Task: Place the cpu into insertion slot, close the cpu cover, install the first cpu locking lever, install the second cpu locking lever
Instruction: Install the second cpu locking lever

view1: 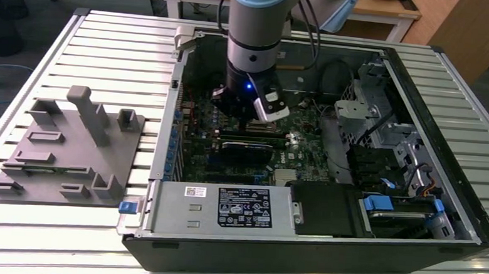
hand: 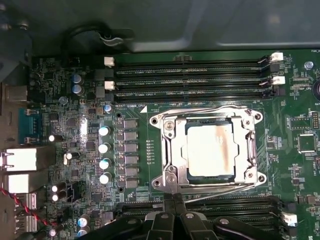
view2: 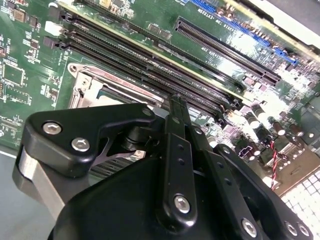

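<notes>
First wrist view: the cpu is seen lying flat in the insertion slot, its dull silver top showing through the window of the cpu cover, which is folded down over it. Thin wire levers are seen along the twelve o'clock and six o'clock edges of the frame; whether they are latched cannot be told. Long black memory slots run past the socket at twelve o'clock, and a column of small round capacitors stands at nine o'clock of it on the green motherboard. The hand is seen at six o'clock of the socket, its two black fingers pressed together with no gap and nothing held between them, the tips just at the frame's six o'clock edge. In the second wrist view the closed fingertips are seen just beside the silver socket frame; whether they touch it cannot be told. In the exterior view the arm is seen reaching down into the open computer case, which lies on the slatted worktop. A grey fixture block rests on the worktop at nine o'clock of the case, well apart from the hand.
</notes>
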You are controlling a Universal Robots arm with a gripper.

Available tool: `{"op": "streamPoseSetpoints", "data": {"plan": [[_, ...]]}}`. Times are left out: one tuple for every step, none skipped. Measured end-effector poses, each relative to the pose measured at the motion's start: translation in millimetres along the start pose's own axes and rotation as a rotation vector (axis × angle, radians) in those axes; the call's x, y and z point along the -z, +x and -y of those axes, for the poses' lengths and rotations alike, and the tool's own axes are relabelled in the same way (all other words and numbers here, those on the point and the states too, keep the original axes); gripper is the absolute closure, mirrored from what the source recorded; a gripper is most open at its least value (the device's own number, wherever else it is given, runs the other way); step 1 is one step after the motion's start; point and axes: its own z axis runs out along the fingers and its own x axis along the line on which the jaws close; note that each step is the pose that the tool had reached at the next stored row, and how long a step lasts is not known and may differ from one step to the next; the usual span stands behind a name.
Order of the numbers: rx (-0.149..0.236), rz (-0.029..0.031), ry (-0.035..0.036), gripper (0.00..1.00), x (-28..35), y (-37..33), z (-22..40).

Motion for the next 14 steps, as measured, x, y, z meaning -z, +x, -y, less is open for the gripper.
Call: {"op": "streamPoseSetpoints", "data": {"plan": [[0.0,0.0,0.0,0.89,-0.4,0.3,0.0],[0.0,0.0,-0.0002,0.89,-1.0,0.6,0.1],[0.0,-0.0001,-0.0007,0.89,-1.6,1.1,0.2],[0.0,-0.0002,-0.0019,0.89,-2.1,1.5,0.3],[0.0,-0.0001,-0.0023,0.89,-2.6,1.8,0.4],[0.0,-0.0002,-0.0026,0.89,-3.0,2.3,0.4],[0.0,-0.0002,-0.0031,0.89,-3.4,2.9,0.5],[0.0,-0.0002,-0.0041,0.89,-3.7,3.5,0.5],[0.0,-0.0004,-0.0062,0.89,-3.9,3.9,0.6],[0.0,-0.0006,-0.0094,0.89,-4.1,4.2,0.6],[0.0,-0.0008,-0.0132,0.89,-4.3,4.5,0.7],[0.0,-0.001,-0.0161,0.89,-4.5,4.8,0.7],[0.0,-0.0011,-0.0184,0.89,-4.8,5.0,0.7],[0.0,-0.0011,-0.0203,0.89,-5.2,5.2,0.7]]}}
